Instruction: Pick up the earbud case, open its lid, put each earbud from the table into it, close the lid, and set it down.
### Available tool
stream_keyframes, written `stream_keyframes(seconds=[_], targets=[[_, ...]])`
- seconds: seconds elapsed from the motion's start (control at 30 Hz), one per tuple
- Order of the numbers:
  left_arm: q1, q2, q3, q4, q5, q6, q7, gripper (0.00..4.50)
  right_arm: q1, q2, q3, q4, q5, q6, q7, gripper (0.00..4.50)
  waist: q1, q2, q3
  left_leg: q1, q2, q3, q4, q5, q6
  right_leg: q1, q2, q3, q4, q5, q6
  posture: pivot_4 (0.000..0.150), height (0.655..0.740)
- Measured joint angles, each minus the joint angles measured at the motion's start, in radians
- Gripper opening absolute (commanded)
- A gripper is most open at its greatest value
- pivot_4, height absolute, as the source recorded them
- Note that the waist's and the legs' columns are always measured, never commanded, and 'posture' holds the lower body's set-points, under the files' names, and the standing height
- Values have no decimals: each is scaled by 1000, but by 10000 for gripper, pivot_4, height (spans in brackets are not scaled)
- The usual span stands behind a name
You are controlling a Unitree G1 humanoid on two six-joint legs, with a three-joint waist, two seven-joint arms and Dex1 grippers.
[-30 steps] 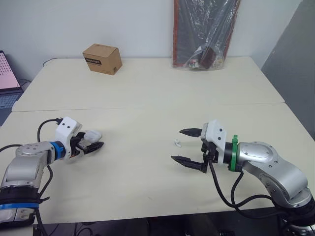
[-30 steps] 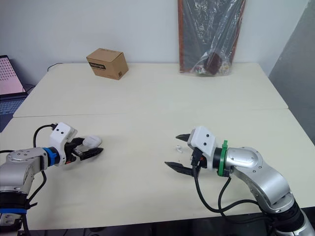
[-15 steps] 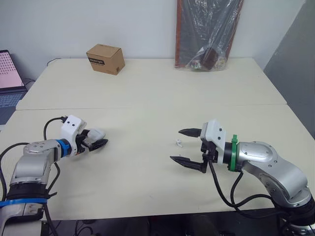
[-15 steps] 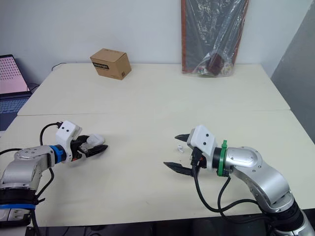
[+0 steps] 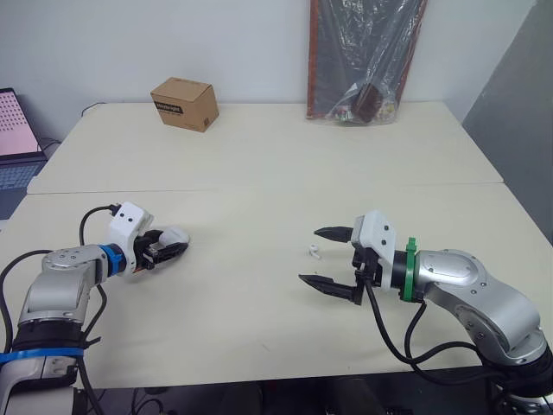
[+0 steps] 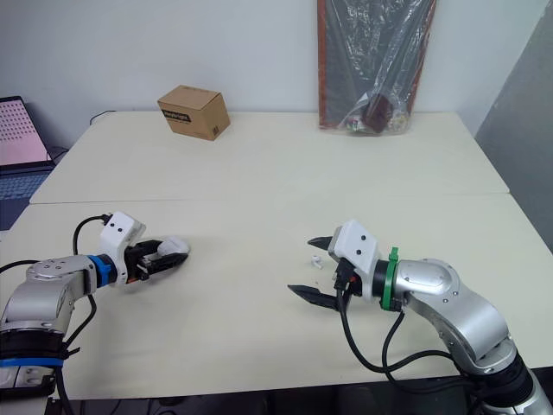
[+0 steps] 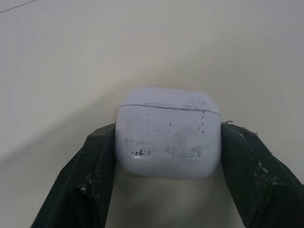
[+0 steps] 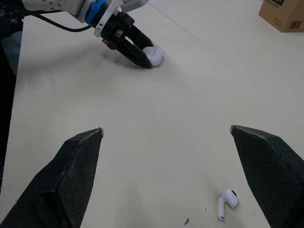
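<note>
The white earbud case [image 7: 168,133] lies on the cream table [image 5: 259,156] at the front left, lid closed. My left gripper [image 5: 175,246] is shut on the earbud case, one black finger pressing each side. One white earbud [image 5: 313,252] lies on the table right of centre; the right wrist view shows this earbud [image 8: 226,202] on the tabletop. My right gripper [image 5: 308,255] stands wide open just beside it, with the earbud lying ahead of and between the spread fingertips, touching neither.
A small cardboard box [image 5: 182,104] stands at the back left. A dark plastic-wrapped panel [image 5: 363,56] leans on the wall at the back. A laptop [image 5: 15,130] sits past the table's left edge. A seam [image 5: 259,190] crosses the table.
My left gripper's fingers have come together onto the earbud case. The camera shifted a little a second ago. The right arm and the earbud have stayed put.
</note>
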Motion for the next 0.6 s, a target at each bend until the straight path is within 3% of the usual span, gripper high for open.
stream_keyframes(seconds=[0.4, 0.6], targets=[[13, 5, -12, -12, 13, -16, -15, 28312, 0, -7, -5, -13, 34, 25, -5, 45000, 0, 1, -1, 0, 0, 0, 0, 0, 0, 0, 0, 0, 0, 0, 0, 1500, 7400], [64, -1, -34, -130, 8, -20, -32, 28312, -3, -11, -96, -12, 120, 74, -6, 45000, 0, 1, -1, -1, 0, 0, 0, 0, 0, 0, -1, 0, 0, 0, 0, 1500, 7400]])
